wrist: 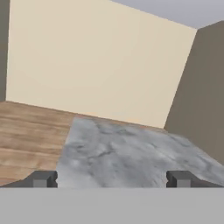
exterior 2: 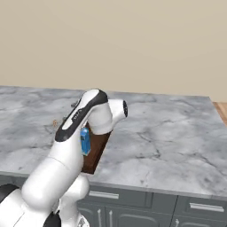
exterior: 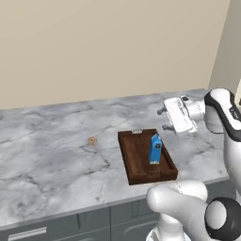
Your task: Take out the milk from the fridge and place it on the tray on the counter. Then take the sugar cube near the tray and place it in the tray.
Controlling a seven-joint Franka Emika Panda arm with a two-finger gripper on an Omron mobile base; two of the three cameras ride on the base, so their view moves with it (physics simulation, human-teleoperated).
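Standing upright in the tray point(exterior: 136, 162), toward its right rim, was the milk point(exterior: 156, 149). Tray sat on the counter point(exterior: 52, 160) nr the front edge. Sugar cube point(exterior: 92, 140) lay on the marble left of tray, well apart. Gripper point(exterior: 163, 118) hung above the counter right of the tray, jaws spread wide, holding nothing.

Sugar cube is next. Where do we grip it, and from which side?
Judging from the left base view, come straight down on the sugar cube and pinch two opposite side faces. It is tiny and sits low on the bare counter, apart from the tray, so the top is free. The gripper is open.
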